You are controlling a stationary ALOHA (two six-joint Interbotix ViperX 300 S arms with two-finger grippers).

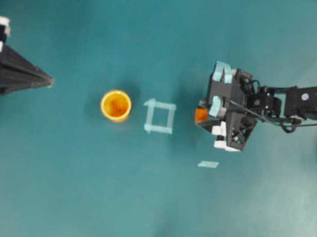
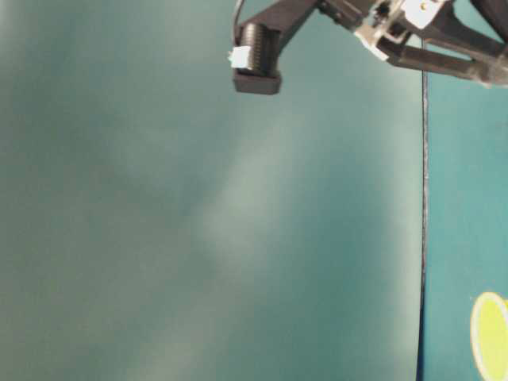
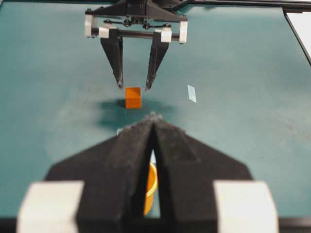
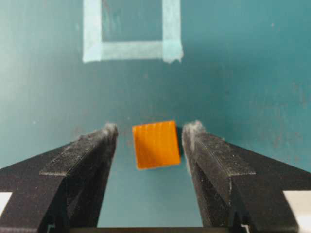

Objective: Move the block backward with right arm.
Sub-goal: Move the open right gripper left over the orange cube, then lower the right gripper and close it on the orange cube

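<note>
The block [image 1: 200,116] is a small orange cube on the teal table, to the right of the tape square. In the right wrist view the block [image 4: 155,144] lies between my right gripper's [image 4: 150,130] open fingers, with a gap on each side. In the left wrist view the right gripper [image 3: 133,87] points down with its tips just above the block [image 3: 133,97], which rests on the table. My left gripper [image 1: 49,81] is shut and empty at the far left, pointing toward the cup; it also shows in its own wrist view [image 3: 154,117].
A round yellow-orange cup [image 1: 116,105] stands left of the pale tape square outline [image 1: 160,117], which lies beyond the block in the right wrist view [image 4: 132,48]. A small loose tape strip [image 1: 208,164] lies in front of the right gripper.
</note>
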